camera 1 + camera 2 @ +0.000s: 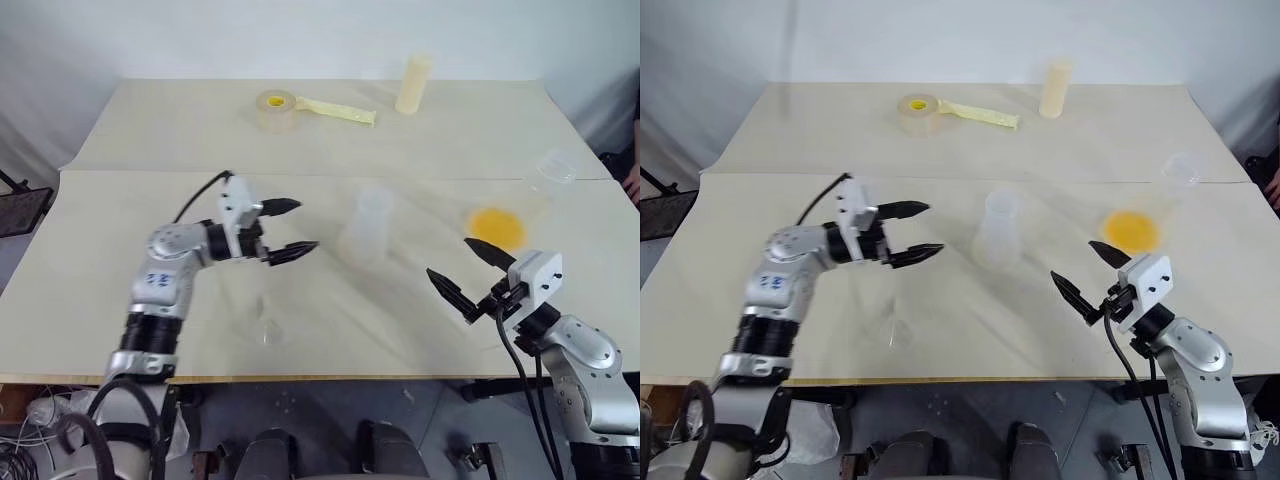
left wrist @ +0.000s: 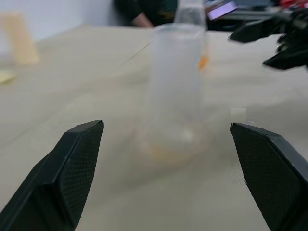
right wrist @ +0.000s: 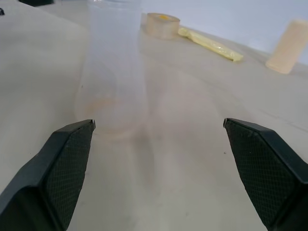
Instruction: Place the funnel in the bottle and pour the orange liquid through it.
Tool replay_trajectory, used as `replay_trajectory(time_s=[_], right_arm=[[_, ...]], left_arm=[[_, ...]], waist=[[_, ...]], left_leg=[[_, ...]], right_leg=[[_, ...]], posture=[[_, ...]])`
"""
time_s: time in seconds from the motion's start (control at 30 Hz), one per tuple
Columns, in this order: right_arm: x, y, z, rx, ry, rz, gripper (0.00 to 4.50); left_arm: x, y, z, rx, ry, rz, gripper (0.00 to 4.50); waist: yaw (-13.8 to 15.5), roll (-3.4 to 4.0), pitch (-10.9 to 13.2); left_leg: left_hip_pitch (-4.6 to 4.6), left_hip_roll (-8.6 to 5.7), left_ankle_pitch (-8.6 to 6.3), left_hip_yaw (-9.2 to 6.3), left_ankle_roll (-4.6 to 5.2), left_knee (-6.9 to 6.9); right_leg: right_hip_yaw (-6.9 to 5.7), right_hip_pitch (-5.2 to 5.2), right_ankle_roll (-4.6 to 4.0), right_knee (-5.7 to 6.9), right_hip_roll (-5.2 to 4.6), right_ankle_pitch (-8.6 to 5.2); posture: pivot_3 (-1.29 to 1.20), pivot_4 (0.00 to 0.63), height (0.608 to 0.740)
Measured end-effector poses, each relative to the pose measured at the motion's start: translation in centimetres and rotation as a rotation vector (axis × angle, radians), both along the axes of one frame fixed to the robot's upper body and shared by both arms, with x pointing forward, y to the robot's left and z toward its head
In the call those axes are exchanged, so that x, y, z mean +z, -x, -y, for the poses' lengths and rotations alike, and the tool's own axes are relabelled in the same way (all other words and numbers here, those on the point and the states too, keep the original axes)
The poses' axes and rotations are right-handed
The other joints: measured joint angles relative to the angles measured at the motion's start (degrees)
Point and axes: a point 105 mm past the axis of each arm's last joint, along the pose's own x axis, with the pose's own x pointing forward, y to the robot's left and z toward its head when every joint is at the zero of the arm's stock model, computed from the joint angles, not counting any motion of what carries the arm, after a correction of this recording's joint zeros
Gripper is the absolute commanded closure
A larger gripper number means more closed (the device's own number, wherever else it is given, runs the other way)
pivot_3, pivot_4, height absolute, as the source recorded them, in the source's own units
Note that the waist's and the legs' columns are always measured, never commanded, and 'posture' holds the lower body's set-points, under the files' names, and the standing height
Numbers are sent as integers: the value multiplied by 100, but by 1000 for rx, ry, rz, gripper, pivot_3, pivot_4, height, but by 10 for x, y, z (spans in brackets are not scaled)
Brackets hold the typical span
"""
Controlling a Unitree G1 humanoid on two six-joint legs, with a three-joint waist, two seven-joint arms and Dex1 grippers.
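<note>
The frosted bottle (image 1: 365, 226) stands upright in the middle of the table, mouth open and nothing in it. My left gripper (image 1: 306, 226) hangs open just left of it, pointing at it, with a gap between them. The clear funnel (image 1: 268, 326) rests on the table near the front edge, below the left gripper and apart from it. The orange liquid (image 1: 497, 228) shows as a bright patch in a wider clear vessel to the right of the bottle. My right gripper (image 1: 449, 257) is open and empty, in front of that vessel, aimed toward the bottle (image 3: 113, 72).
At the back stand a tape roll (image 1: 277, 108) with a yellow strip and a cream cylinder (image 1: 413, 85). The open rim of the orange liquid's vessel shows at the far right. A seam (image 1: 300, 175) crosses the table behind the bottle. A person's arm (image 2: 144, 19) shows beyond the table.
</note>
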Motion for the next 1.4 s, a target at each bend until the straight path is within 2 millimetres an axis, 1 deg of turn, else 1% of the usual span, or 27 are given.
replay_trajectory(time_s=[0.07,0.13,0.2,0.3,0.37,0.47,0.53,0.63,0.77,0.87,0.93,1.07,1.13,1.2,1.27,1.4], right_arm=[[-2,1,0,13,3,-15,0],[-3,2,-1,25,3,-20,0],[-2,1,-4,49,5,-23,0],[-3,-3,-1,65,16,-42,0],[-3,-6,0,74,23,-49,0],[-2,-7,-4,122,25,-54,0],[-4,-5,-8,172,17,-67,0],[-8,1,-14,257,22,-93,0],[-17,11,-15,381,100,-156,0],[-29,17,-18,467,140,-207,0],[-32,18,-20,509,150,-223,0],[-26,18,-24,599,185,-203,0],[-24,18,-25,635,185,-194,0],[-21,18,-27,668,171,-186,0],[-17,16,-33,695,164,-167,0],[-23,14,-39,707,151,-181,0]], left_arm=[[-2,9,-21,66,2,-12,24],[-5,14,-33,119,4,-22,24],[-11,25,-48,180,3,-29,24],[-37,50,-78,299,0,-92,24],[-51,65,-90,356,-3,-135,24],[-56,82,-102,436,-24,-138,24],[-57,91,-105,468,-35,-137,24],[-56,105,-104,490,-27,-132,24],[-62,123,-99,506,-27,-156,24],[-64,129,-97,515,-35,-166,24],[-63,130,-94,520,-31,-157,24],[-59,133,-72,471,-17,-140,24],[-61,133,-62,446,-5,-147,24],[-62,131,-50,419,2,-157,24],[-63,128,-35,376,11,-162,24],[-65,123,-25,354,-18,-145,24]], waist=[[15,0,0],[40,0,0],[20,0,0],[-38,0,0],[-52,-1,0],[11,-1,1],[44,-1,0],[33,-1,0],[16,-2,0],[22,-2,0],[23,-2,0],[20,-2,0],[25,-2,0],[26,-2,0],[21,-2,0],[23,-1,0]], left_leg=[[0,-2,0,-10,0,1],[-1,-5,0,-22,0,7],[0,-5,0,-24,0,7],[7,-1,-1,-21,-2,-6],[6,4,-2,-24,-3,-5],[7,19,-1,-26,-2,1],[6,16,-1,-31,0,3],[6,15,-4,-29,4,1],[8,20,-5,-28,5,-1],[9,20,-5,-25,5,0],[9,19,-5,-23,5,1],[9,20,-5,-23,5,0],[9,19,-5,-24,5,0],[10,18,-5,-24,6,2],[10,19,-5,-23,5,5],[11,17,-5,-23,5,0]], right_leg=[[1,2,0,3,-4,0],[0,9,0,2,-5,0],[4,12,0,-1,-6,0],[5,8,-1,1,-4,0],[1,8,-1,1,0,-1],[4,14,-2,-1,-7,-1],[4,19,-1,-1,-13,-1],[6,18,-2,-4,-17,-1],[3,19,-2,-7,-12,-1],[5,19,-3,-6,-11,-1],[8,19,-3,-9,-12,-2],[9,19,-3,-10,-13,-2],[7,20,-3,-9,-13,-1],[8,22,-3,-10,-14,-1],[8,22,-3,-9,-11,-1],[7,20,-3,-8,-10,-2]], posture=[[0,150,740],[0,150,740],[0,150,740],[0,150,740],[0,150,740],[0,150,740],[0,150,740],[0,150,740],[0,150,740],[0,150,740],[0,150,740],[0,150,740],[0,150,740],[0,150,740],[0,150,740],[0,150,740]])
